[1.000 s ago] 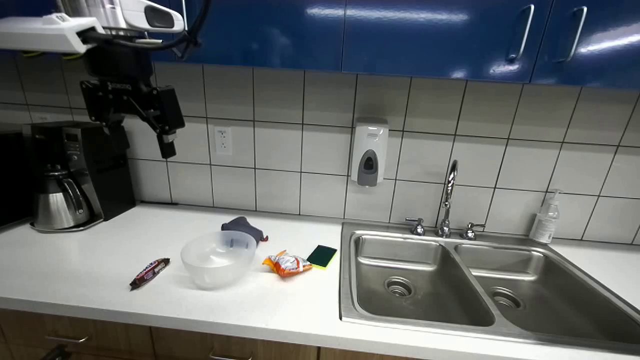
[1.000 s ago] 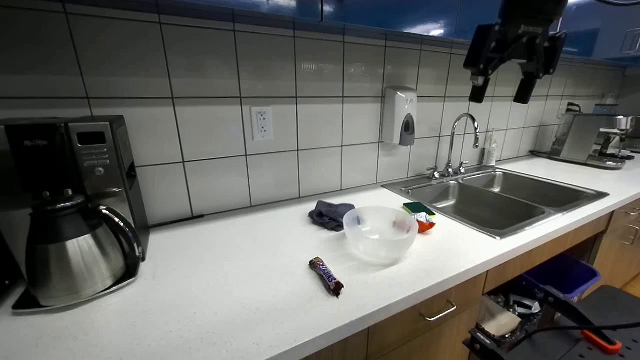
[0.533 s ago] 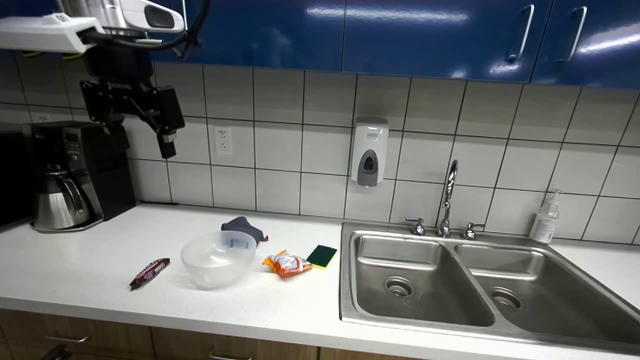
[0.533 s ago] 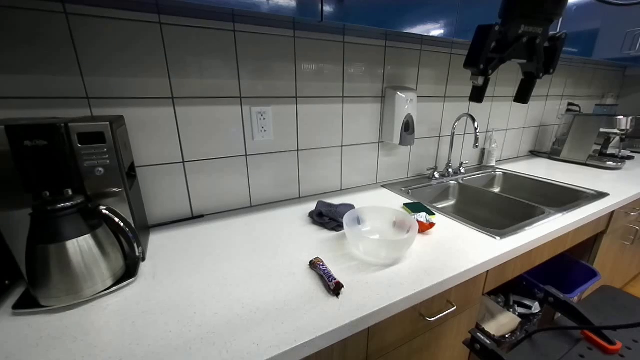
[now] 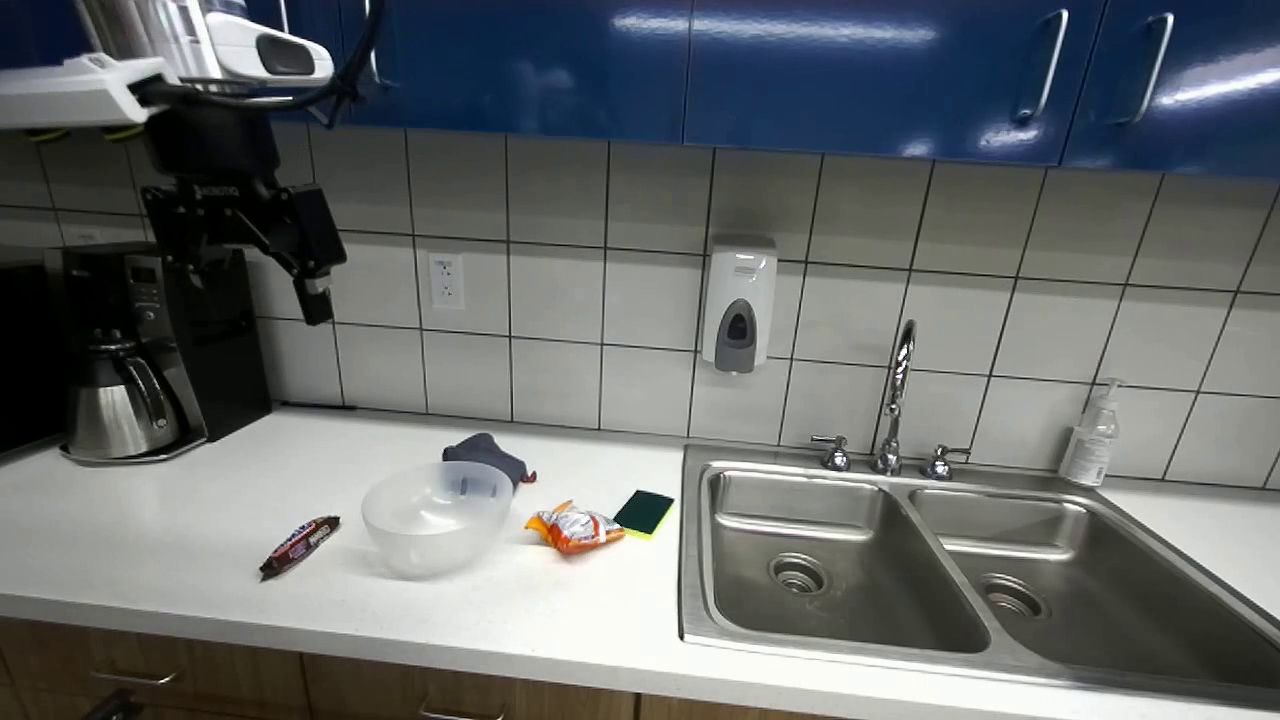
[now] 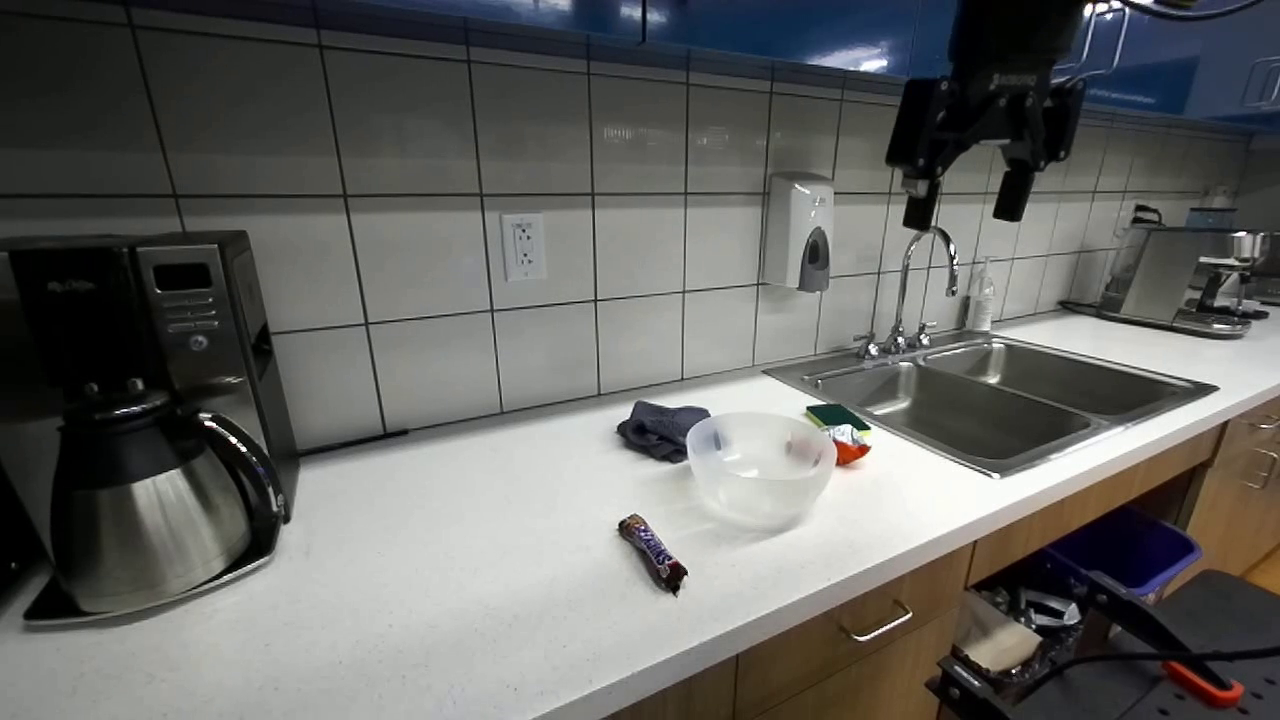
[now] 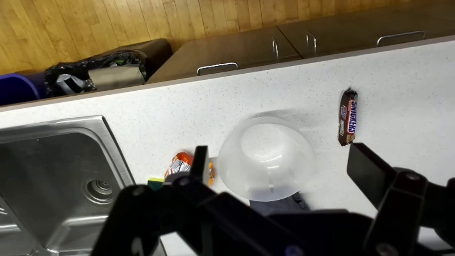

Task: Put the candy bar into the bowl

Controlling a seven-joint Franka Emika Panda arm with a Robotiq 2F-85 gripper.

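The candy bar [image 5: 300, 546], in a dark maroon wrapper, lies flat on the white counter; it also shows in an exterior view [image 6: 653, 554] and in the wrist view [image 7: 348, 117]. The translucent bowl [image 5: 437, 530] stands upright beside it, apart from it; it also shows in an exterior view [image 6: 760, 480] and in the wrist view [image 7: 265, 156]. Nothing shows inside the bowl. My gripper [image 6: 965, 210] is open and empty, high above the counter. In the wrist view its fingers [image 7: 279, 156] appear on either side of the bowl, with the candy bar beyond the right fingertip.
A dark grey cloth [image 5: 485, 457] lies behind the bowl. An orange packet [image 5: 577, 528] and a green-and-yellow sponge [image 5: 644, 512] lie between bowl and steel sink [image 5: 695, 560]. A coffee maker [image 6: 200, 320] stands at the counter's end. Blue cabinets [image 5: 520, 60] hang above.
My gripper has moved left and slightly down in both exterior views during the last half second. Its fingers stay open. The candy bar and the bowl have not moved.
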